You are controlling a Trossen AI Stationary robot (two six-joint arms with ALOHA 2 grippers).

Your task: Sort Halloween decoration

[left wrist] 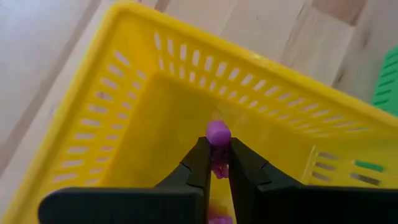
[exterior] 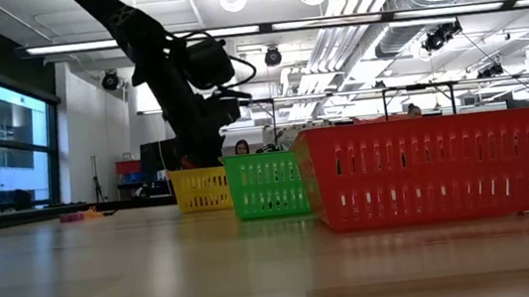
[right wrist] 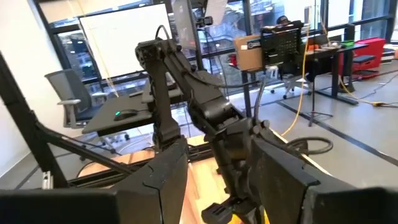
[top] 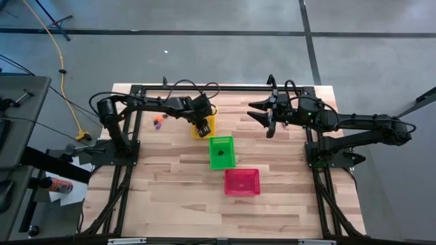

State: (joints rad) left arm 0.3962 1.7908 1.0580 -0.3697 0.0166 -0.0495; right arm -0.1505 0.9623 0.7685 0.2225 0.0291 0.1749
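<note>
Over the yellow plastic mesh basket [left wrist: 124,112] the left tool [left wrist: 216,163] hangs with its fingers nearly together, pinching a tiny purple trinket [left wrist: 217,132] just above the basket's floor. The right tool [top: 270,116] waits high over the wooden desk [top: 177,190], partly open, holding nothing.

baskets: three counted – one yellow basket [top: 203,126] under the left gripper [left wrist: 216,163], one green basket [top: 221,151], one red basket [top: 242,182] | purple trinket [left wrist: 217,132]: one seen between the fingers | loose trinkets [top: 158,121] beside that gripper – number not resolved
</note>
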